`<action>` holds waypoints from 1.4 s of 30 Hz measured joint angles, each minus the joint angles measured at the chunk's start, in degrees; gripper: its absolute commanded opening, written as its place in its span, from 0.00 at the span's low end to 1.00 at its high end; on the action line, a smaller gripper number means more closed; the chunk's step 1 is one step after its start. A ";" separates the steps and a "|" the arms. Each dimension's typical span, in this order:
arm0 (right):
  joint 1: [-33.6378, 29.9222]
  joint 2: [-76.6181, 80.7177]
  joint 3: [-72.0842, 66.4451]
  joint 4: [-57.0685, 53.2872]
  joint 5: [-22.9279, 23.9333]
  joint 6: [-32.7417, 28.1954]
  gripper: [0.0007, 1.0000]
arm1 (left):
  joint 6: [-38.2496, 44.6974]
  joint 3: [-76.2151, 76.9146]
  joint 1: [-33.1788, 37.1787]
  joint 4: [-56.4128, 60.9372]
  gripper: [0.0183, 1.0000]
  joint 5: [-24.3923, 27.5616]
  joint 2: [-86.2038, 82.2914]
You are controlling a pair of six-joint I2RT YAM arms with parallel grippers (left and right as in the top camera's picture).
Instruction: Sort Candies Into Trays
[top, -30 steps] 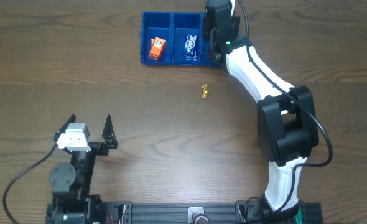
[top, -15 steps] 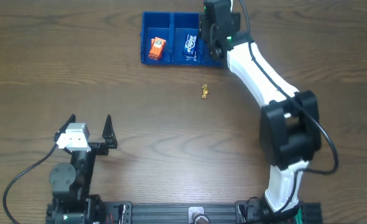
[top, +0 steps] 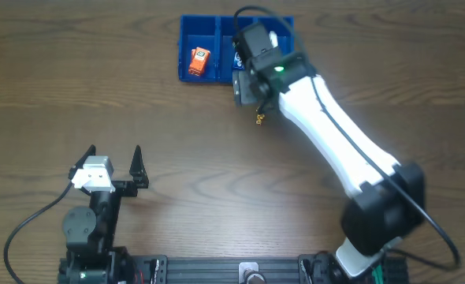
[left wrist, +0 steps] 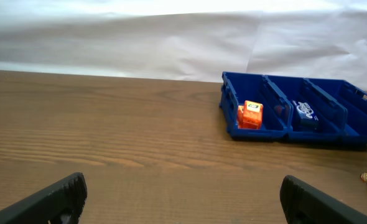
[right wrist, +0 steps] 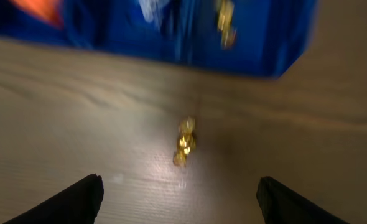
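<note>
The blue three-bin tray [top: 197,28] sits far up the wooden table [top: 75,95]. The right gripper [right wrist: 178,190], spread wide and empty, hovers over a gold-wrapped candy [right wrist: 185,142] lying just before the tray. I'd descend straight, centred, and pinch gently. The left gripper [left wrist: 183,193] is spread open, holding nothing. The candy is small, crinkly and shiny.

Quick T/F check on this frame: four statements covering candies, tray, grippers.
1. The orange candy lies in the blue tray. True.
2. Every candy is in the tray. False: a gold candy lies on the table, outside the tray.
3. The right gripper is shut on a candy. False: it is open and holds nothing.
4. The left gripper is open. True.
</note>
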 measured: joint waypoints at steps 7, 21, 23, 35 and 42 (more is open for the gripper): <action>-1.88 7.52 -1.01 -0.17 -4.83 1.33 0.76 | -0.02 0.00 0.00 -0.02 1.00 0.00 0.00; -2.29 12.26 -1.01 -6.56 -9.75 3.56 0.71 | -0.02 0.00 0.00 -0.02 1.00 0.00 0.00; -2.29 12.26 -1.01 -6.38 -9.99 4.44 0.71 | -0.02 0.00 0.00 -0.02 1.00 0.00 0.00; -2.29 11.32 -1.01 -6.08 -9.86 10.86 0.71 | -0.02 0.00 0.00 0.00 1.00 0.00 0.00; -2.29 11.28 -1.01 -5.95 -9.86 14.73 0.71 | 0.00 0.00 0.00 -0.02 1.00 0.00 0.00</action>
